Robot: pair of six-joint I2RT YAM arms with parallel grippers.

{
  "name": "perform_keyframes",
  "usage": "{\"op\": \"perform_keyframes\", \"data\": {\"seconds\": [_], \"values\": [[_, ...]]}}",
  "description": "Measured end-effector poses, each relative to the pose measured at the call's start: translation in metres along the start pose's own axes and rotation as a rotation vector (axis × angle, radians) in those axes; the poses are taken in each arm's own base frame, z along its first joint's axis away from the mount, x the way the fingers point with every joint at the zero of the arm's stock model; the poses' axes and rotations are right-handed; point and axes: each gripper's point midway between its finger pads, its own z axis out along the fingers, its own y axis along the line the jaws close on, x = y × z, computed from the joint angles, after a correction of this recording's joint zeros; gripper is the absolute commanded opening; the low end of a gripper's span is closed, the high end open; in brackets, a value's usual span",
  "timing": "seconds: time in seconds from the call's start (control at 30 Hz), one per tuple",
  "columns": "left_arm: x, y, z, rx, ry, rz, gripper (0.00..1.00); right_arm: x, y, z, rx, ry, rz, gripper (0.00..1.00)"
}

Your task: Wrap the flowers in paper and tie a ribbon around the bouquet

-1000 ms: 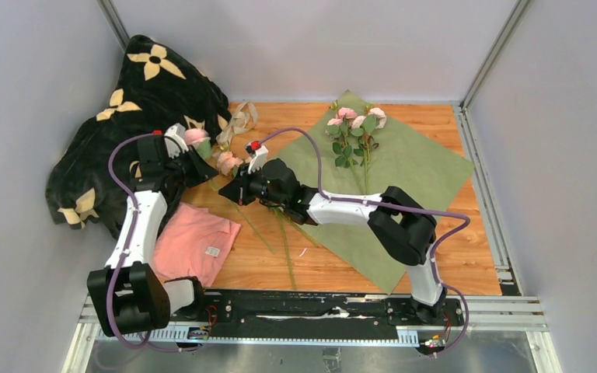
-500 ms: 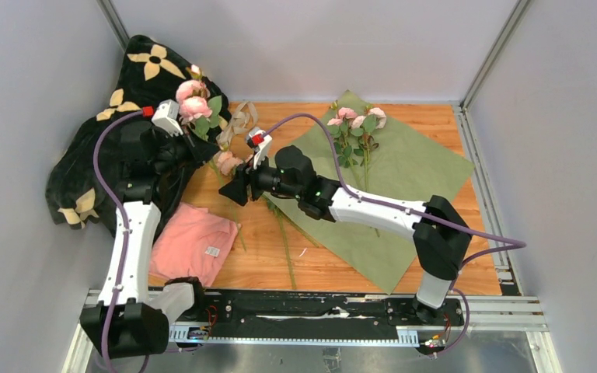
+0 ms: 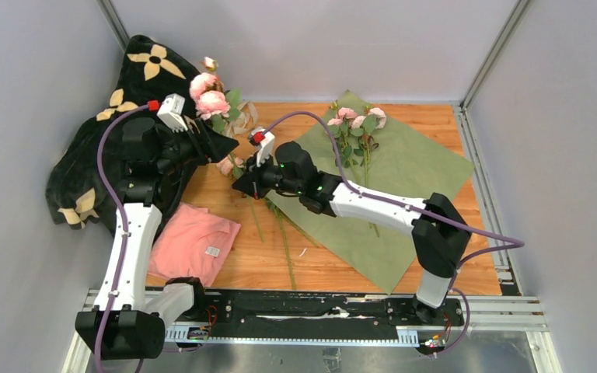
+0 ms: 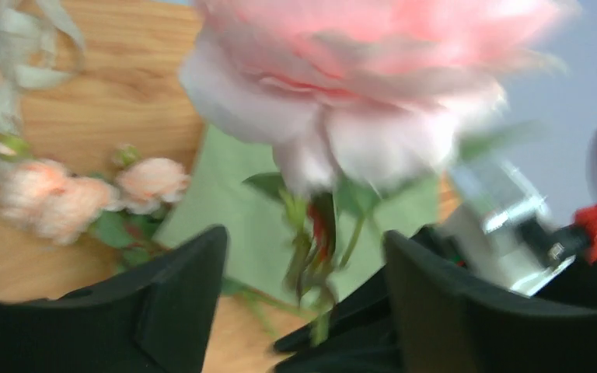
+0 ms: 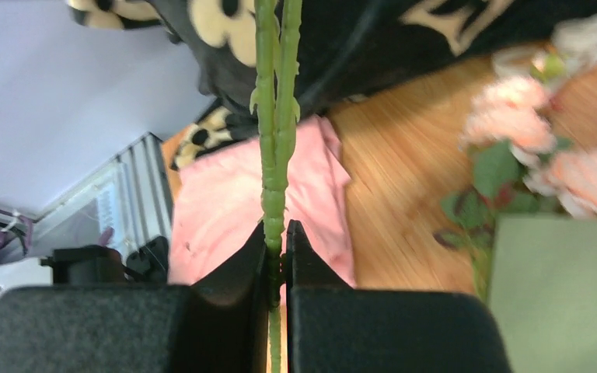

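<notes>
The right gripper (image 5: pixel 277 237) is clamping the stems (image 5: pixel 276 116) of the flowers (image 3: pixel 212 101), which are standing raised at upper left. The left gripper (image 4: pixel 305 249) is sitting released around them. Best swinging them gently rightward onto the paper (image 3: pixel 416 175).

The right gripper (image 5: pixel 277 249) had its two black jaws pressed together on a pair of thin green stems (image 5: pixel 276 116), which ran straight up from the jaws to the top edge of the view and showed again just below them. Behind the stems lay a black blanket (image 5: pixel 435 23) with cream flower prints, and under it a pink cloth (image 5: pixel 225 210) spread on the wooden counter (image 5: pixel 404 171). To the right, blurred pink roses (image 5: pixel 521 128) with green leaves lay on the counter, just beside the corner of the olive green paper (image 5: pixel 560 295). A grey wall (image 5: pixel 54 93) and a metal rail (image 5: pixel 128 206) filled the left side.
</notes>
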Motion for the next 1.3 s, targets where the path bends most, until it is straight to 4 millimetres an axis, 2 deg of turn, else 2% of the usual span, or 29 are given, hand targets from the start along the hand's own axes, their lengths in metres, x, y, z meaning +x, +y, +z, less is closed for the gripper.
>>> {"op": "perform_keyframes", "data": {"seconds": [0.1,0.17,0.27,0.33,0.4,0.47,0.5,0.57,0.7,0.73,0.8,0.93,1.0,1.03,1.1,1.13,1.17,1.2,1.23,1.27,1.3], "values": [[-0.002,0.011,0.002,-0.048,-0.004,0.029,0.96,0.01,-0.031,-0.024,0.086,0.039,0.033,0.0],[-0.005,0.024,0.006,-0.099,-0.001,0.052,0.98,0.011,-0.071,-0.055,0.195,0.062,0.065,0.0],[0.0,0.049,0.014,-0.183,0.023,0.065,0.99,0.0,-0.143,-0.113,0.407,0.075,0.099,0.0],[0.01,0.069,0.019,-0.241,0.058,0.061,1.0,-0.007,-0.195,-0.154,0.565,0.082,0.102,0.0],[0.023,0.087,0.023,-0.289,0.096,0.055,1.0,-0.005,-0.238,-0.19,0.698,0.122,0.109,0.0],[0.036,0.101,0.024,-0.328,0.132,0.046,1.0,0.003,-0.272,-0.213,0.788,0.178,0.12,0.0],[0.041,0.107,0.025,-0.345,0.148,0.043,1.0,0.01,-0.286,-0.221,0.819,0.213,0.126,0.0],[0.05,0.117,0.026,-0.372,0.173,0.04,1.0,0.023,-0.309,-0.227,0.857,0.279,0.132,0.07],[0.058,0.128,0.026,-0.403,0.195,0.045,1.0,0.054,-0.343,-0.23,0.922,0.429,0.129,0.46],[0.059,0.13,0.025,-0.408,0.198,0.046,1.0,0.061,-0.35,-0.229,0.937,0.469,0.126,0.51],[0.06,0.132,0.024,-0.414,0.2,0.048,1.0,0.071,-0.363,-0.23,0.968,0.547,0.127,0.53],[0.061,0.135,0.023,-0.424,0.198,0.055,1.0,0.07,-0.361,-0.238,1.032,0.613,0.114,0.52],[0.062,0.136,0.021,-0.429,0.195,0.061,1.0,0.062,-0.347,-0.238,1.059,0.623,0.073,0.5],[0.062,0.136,0.02,-0.43,0.192,0.067,1.0,0.057,-0.334,-0.231,1.059,0.616,0.044,0.5],[0.062,0.135,0.019,-0.433,0.187,0.073,1.0,0.05,-0.294,-0.208,1.004,0.586,-0.011,0.51],[0.061,0.135,0.018,-0.434,0.182,0.077,1.0,0.05,-0.264,-0.191,0.945,0.562,-0.04,0.54],[0.059,0.134,0.017,-0.435,0.178,0.079,1.0,0.053,-0.233,-0.174,0.881,0.541,-0.062,0.62],[0.057,0.133,0.016,-0.434,0.171,0.084,1.0,0.054,-0.213,-0.164,0.835,0.512,-0.06,0.66],[0.056,0.132,0.015,-0.434,0.165,0.088,1.0,0.065,-0.173,-0.14,0.74,0.512,-0.087,0.67],[0.054,0.131,0.014,-0.434,0.159,0.091,1.0,0.075,-0.141,-0.122,0.664,0.51,-0.099,0.67],[0.053,0.131,0.013,-0.434,0.154,0.093,1.0,0.084,-0.122,-0.111,0.62,0.518,-0.1,0.65]]}}
